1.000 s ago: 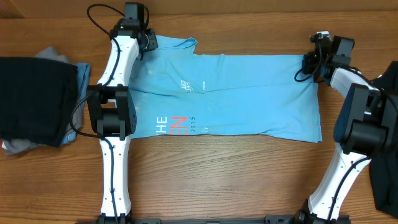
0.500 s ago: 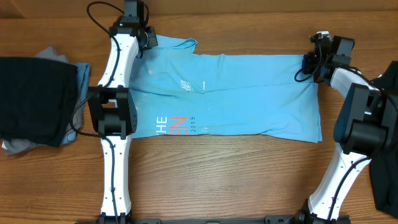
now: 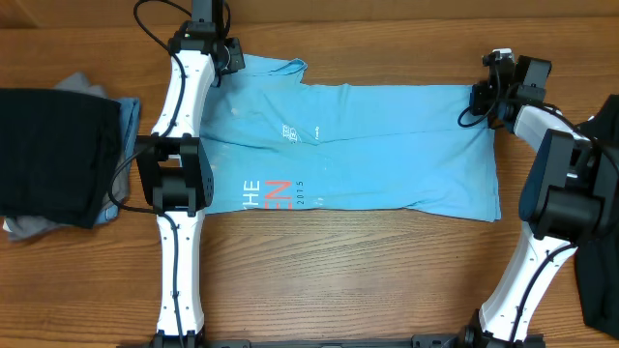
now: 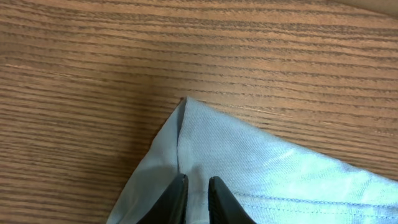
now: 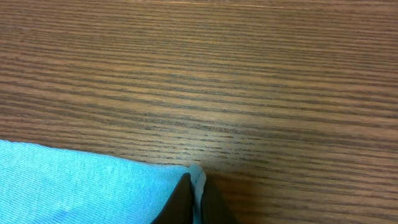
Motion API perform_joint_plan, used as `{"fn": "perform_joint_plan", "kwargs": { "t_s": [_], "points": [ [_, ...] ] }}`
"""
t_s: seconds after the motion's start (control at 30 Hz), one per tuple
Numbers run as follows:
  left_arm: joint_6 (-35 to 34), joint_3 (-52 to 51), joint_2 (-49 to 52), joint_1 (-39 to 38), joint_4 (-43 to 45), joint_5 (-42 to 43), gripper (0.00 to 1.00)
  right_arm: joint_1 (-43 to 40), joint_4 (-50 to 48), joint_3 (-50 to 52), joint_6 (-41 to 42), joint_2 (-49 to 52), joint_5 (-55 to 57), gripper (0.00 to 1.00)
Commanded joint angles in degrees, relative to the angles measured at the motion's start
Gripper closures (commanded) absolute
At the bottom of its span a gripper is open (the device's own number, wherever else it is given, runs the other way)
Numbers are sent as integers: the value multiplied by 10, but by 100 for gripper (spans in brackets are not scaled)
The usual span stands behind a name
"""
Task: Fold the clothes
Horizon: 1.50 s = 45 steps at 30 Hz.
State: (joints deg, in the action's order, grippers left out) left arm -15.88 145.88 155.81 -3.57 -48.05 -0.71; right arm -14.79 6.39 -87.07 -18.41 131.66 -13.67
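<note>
A light sky-blue T-shirt [image 3: 387, 145] lies flat across the far half of the wooden table, with white-and-red lettering [image 3: 269, 193] near its left end. My left gripper [image 3: 230, 58] is at the shirt's far left corner. In the left wrist view the left gripper [image 4: 198, 180] has its jaws nearly together, with a strip of the shirt [image 4: 280, 168] by the corner seam below them. My right gripper [image 3: 480, 97] is at the far right corner. In the right wrist view the right gripper [image 5: 198, 182] is shut, pinching the pale edge of the shirt [image 5: 74, 180].
A pile of other clothes [image 3: 53, 155], black on top with grey and blue beneath, sits at the table's left edge. More dark cloth [image 3: 602, 280] lies at the right edge behind the right arm. Bare wood [image 3: 338, 280] runs along the near side.
The left arm has crept a little toward the far edge of the table. The shirt and the right arm have hardly moved.
</note>
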Motion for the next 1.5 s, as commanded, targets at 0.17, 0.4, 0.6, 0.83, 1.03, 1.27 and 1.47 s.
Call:
{"fn": "perform_joint_plan", "kwargs": {
  "t_s": [0.17, 0.4, 0.6, 0.83, 1.03, 1.27, 1.47],
  "points": [
    [12, 17, 8, -1, -1, 1, 81, 0, 0, -8, 2, 8, 16, 96],
    [29, 16, 9, 2, -13, -29, 66, 0, 0, -8, 2, 8, 16, 96],
    [31, 15, 13, 2, -9, -27, 66, 0, 0, -8, 2, 8, 16, 96],
    [30, 15, 14, 1, -5, -26, 66, 0, -1, -8, 2, 8, 16, 96],
    [30, 12, 14, -2, 3, -18, 66, 0, -1, -8, 2, 8, 16, 96],
    [30, -3, 14, -3, 10, -18, 66, 0, -2, -8, 2, 8, 16, 96],
    [30, -5, 14, -7, 12, -15, 66, 0, -2, -8, 2, 8, 16, 96]
  ]
}}
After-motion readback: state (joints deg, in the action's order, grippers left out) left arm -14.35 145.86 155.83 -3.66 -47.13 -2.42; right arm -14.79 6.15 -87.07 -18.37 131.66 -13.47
